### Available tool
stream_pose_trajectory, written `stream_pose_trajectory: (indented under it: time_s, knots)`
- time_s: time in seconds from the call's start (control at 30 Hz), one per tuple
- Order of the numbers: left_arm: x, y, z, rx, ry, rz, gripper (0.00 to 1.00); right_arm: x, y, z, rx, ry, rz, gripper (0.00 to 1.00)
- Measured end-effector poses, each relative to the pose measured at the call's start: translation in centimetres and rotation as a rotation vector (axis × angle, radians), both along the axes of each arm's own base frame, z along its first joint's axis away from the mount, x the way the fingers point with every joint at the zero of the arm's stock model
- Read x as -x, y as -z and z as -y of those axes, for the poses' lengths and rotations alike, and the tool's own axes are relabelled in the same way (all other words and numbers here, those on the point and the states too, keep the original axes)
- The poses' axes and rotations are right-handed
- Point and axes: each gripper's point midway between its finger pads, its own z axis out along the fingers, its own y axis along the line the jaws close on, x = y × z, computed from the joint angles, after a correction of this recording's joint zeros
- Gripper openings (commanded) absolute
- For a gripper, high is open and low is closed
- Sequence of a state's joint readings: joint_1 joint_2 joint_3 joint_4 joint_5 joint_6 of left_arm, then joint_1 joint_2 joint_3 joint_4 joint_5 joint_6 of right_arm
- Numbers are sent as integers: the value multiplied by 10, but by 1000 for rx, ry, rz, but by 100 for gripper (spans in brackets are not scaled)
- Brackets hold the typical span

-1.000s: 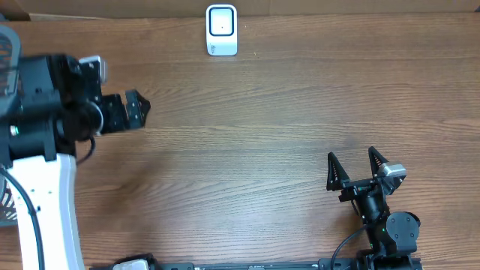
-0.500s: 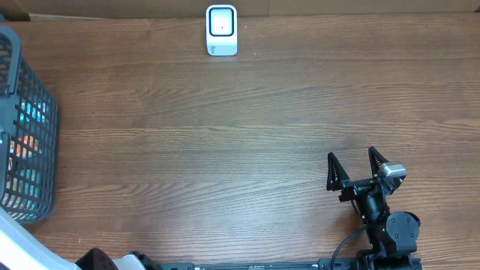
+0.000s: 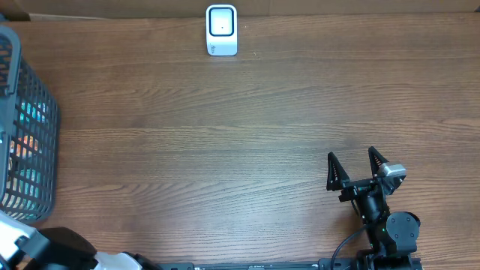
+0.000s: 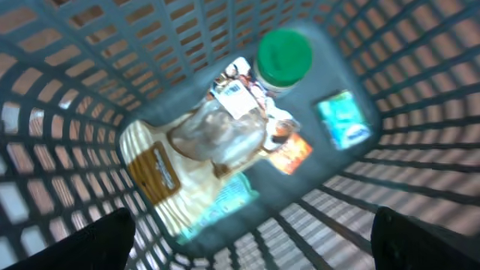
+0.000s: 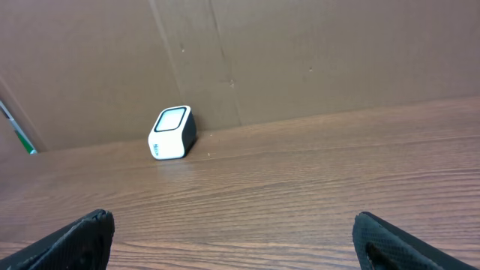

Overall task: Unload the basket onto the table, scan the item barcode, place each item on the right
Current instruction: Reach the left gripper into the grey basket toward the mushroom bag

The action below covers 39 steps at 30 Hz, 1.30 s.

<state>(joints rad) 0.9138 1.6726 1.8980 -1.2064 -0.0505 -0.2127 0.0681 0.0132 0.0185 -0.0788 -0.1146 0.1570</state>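
Left pincer (image 4: 247, 251) hangs released over the basket (image 4: 360, 45). Its two dark fingertips sit in the lower corners of the left wrist view, wide apart, with nothing between them. From overhead I can't see that pincer at all, only a bit of the white and black arm in the near left corner.

The overhead view shows the basket (image 3: 34, 150) as a dark grey mesh tub at the left edge of the table (image 3: 247, 120), with only scraps of teal and orange colour behind the bars. The wrist view looks straight down into it, though blurred. A green-capped jar (image 4: 283, 54) lies at the far end. Touching it is a clear bag (image 4: 217, 139) with a white barcode label (image 4: 234, 96) facing up. Under the bag lies a cream packet (image 4: 161, 176) with a brown patch, and an orange packet (image 4: 291, 154) lies just beside the bag. A small teal packet (image 4: 343, 120) lies apart on the right. Which of these is the one to scan, I cannot tell.

Further right, the scanner (image 3: 222, 30) stands at the far edge of the table, a white box with a dark window. The right wrist view shows it against a cardboard wall (image 5: 300, 52).

Right pincer (image 3: 351, 161) rests near the front right, released, its prongs spread and pointing toward the far edge, well apart from the scanner.
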Motion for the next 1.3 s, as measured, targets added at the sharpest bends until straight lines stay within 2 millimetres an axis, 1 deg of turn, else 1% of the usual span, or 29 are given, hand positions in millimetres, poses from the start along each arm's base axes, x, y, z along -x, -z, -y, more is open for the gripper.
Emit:
stream_pose_trajectory:
  time_s: [0.03, 0.13, 0.17, 0.23, 0.27, 0.33, 0.4, 0.43, 0.47, 0.5, 0.6, 0.67, 0.77, 0.93, 1.0, 1.03, 1.07, 1.1, 1.13, 1.17, 1.3]
  knots:
    - [0, 6, -4, -3, 13, -9, 92, 0, 0, 0, 0, 0, 0, 100]
    - [-4, 21, -14, -27, 81, -42, 92, 0, 0, 0, 0, 0, 0, 100]
    - [-7, 25, -16, -31, 103, -55, 89, 0, 0, 0, 0, 0, 0, 100]
    - [-12, 34, -22, -35, 135, -72, 81, 0, 0, 0, 0, 0, 0, 100]
    - [-15, 42, -25, -27, 156, -90, 75, 0, 0, 0, 0, 0, 0, 100]
    - [-18, 64, -30, 6, 186, -131, 67, 0, 0, 0, 0, 0, 0, 100]
    - [-20, 95, -33, 70, 208, -186, 62, 0, 0, 0, 0, 0, 0, 100]
    - [-20, 112, -34, 106, 214, -212, 61, 0, 0, 0, 0, -1, 0, 100]
    - [-21, 122, -34, 126, 222, -228, 61, 0, 0, 0, 0, 0, 0, 100]
    - [-20, 136, -35, 154, 228, -251, 61, 0, 0, 0, 0, -1, 0, 100]
    - [-19, 163, -35, 206, 239, -290, 62, 0, 0, 0, 0, 0, 0, 100]
    - [-20, 172, -36, 218, 252, -303, 65, 0, 0, 0, 0, 0, 0, 100]
    - [-21, 182, -37, 230, 266, -316, 72, 0, 0, 0, 0, -1, 0, 100]
    - [-16, 206, -36, 274, 279, -368, 72, 0, 0, 0, 0, 0, 0, 100]
    - [-13, 216, -35, 295, 279, -395, 67, 0, 0, 0, 0, 0, 0, 100]
    - [-11, 221, -35, 302, 277, -408, 59, 0, 0, 0, 0, 0, 0, 100]
    - [-10, 224, -36, 308, 275, -418, 38, 0, 0, 0, 0, 0, 0, 100]
    - [-9, 227, -36, 309, 278, -430, 21, 0, 0, 0, 0, 0, 0, 100]
    - [-8, 228, -37, 310, 275, -435, 8, 0, 0, 0, 0, -1, 0, 100]
    - [-8, 229, -37, 307, 273, -438, 4, 0, 0, 0, 0, 0, 0, 100]
    - [-6, 228, -39, 300, 269, -446, 4, 0, 0, 0, 0, 0, 0, 100]
